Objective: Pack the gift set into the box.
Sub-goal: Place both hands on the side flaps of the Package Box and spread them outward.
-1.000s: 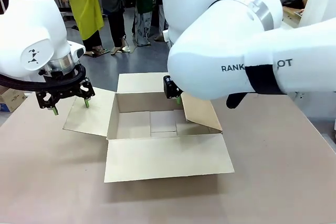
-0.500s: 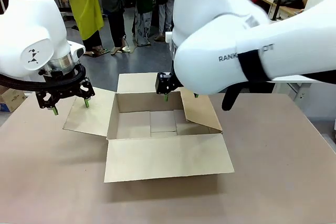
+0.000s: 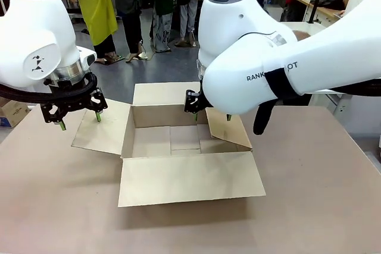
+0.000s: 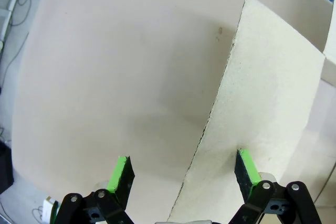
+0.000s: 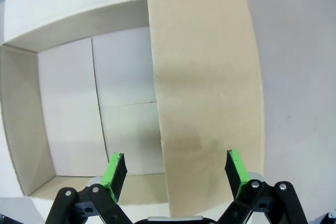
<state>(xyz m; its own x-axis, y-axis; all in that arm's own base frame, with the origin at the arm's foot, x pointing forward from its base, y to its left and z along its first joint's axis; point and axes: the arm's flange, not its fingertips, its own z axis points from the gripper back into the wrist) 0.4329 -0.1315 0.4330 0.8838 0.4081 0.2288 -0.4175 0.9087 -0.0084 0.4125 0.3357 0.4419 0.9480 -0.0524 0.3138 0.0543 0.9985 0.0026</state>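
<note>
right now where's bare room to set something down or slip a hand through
Bare: the table nearside of the box's front flap, the table beyond the right flap, and the box floor. Crowded: the left gripper hangs open over the left flap's edge, and the right gripper hangs open over the right flap's inner edge.

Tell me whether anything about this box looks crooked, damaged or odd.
Nothing looks damaged or spilled. The cardboard box sits open and empty; its right flap angles up more steeply than the near flap, which lies almost flat. That is the only unevenness.
</note>
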